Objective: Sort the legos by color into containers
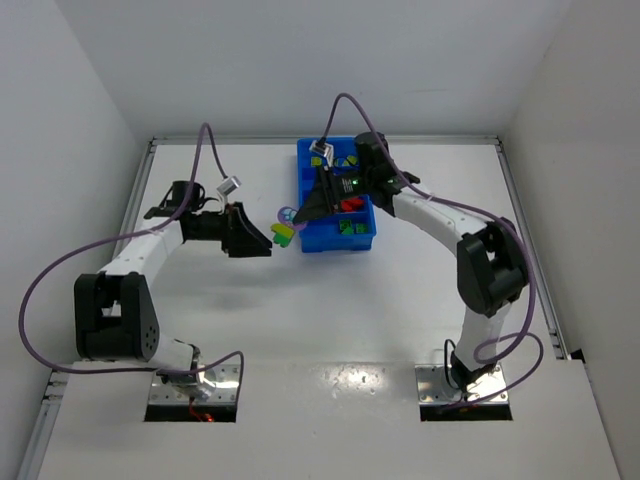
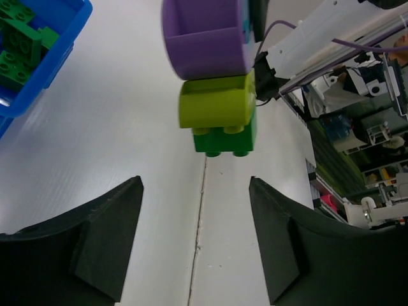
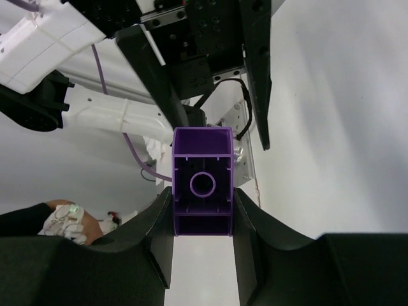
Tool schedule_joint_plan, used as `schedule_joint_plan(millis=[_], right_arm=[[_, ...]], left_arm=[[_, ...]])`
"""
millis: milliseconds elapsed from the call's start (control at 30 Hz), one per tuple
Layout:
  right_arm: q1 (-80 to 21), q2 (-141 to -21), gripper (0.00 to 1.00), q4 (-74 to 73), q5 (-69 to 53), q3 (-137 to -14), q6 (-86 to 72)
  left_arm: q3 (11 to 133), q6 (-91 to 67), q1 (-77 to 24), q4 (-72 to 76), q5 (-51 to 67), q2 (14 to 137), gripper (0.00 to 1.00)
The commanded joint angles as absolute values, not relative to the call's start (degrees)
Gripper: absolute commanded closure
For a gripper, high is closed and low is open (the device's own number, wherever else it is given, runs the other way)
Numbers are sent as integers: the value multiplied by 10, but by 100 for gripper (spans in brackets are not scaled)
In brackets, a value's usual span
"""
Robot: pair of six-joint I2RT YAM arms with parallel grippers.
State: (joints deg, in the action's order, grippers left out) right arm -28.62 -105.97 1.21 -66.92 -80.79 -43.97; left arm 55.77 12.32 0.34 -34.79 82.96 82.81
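A lego cluster is held in the air left of the blue tray (image 1: 330, 243): a purple brick (image 1: 287, 213), a yellow-green brick (image 1: 283, 231) and a green brick (image 1: 279, 241). In the left wrist view they stack purple (image 2: 204, 35), yellow-green (image 2: 217, 102), green (image 2: 224, 137). My right gripper (image 3: 203, 191) reaches over the tray (image 1: 300, 213) and is shut on the purple brick (image 3: 203, 159). That brick still sticks to the yellow-green one. My left gripper (image 2: 196, 182) is open and empty, just short of the cluster (image 1: 264, 243).
The tray holds red bricks (image 1: 350, 205), green bricks (image 1: 348, 228) and yellow-green ones (image 1: 345, 160) in separate compartments. The tray's corner (image 2: 60, 48) with green bricks (image 2: 19, 38) shows in the left wrist view. White walls enclose the table.
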Motion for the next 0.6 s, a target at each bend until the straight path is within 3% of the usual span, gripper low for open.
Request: schedule_joint_plan(millis=[0,100,567], right_arm=[[-289,-1064,100,65,-700,-839,-461],[-289,-1071,100,65,-700,-839,-461],[-311,-1104,100,70,-700,-868,-455]], left_arm=[[568,176,4,-367,929,794,25],[568,176,-3,-367,929,788,20],[602,160,-9,-372,929,820,23]])
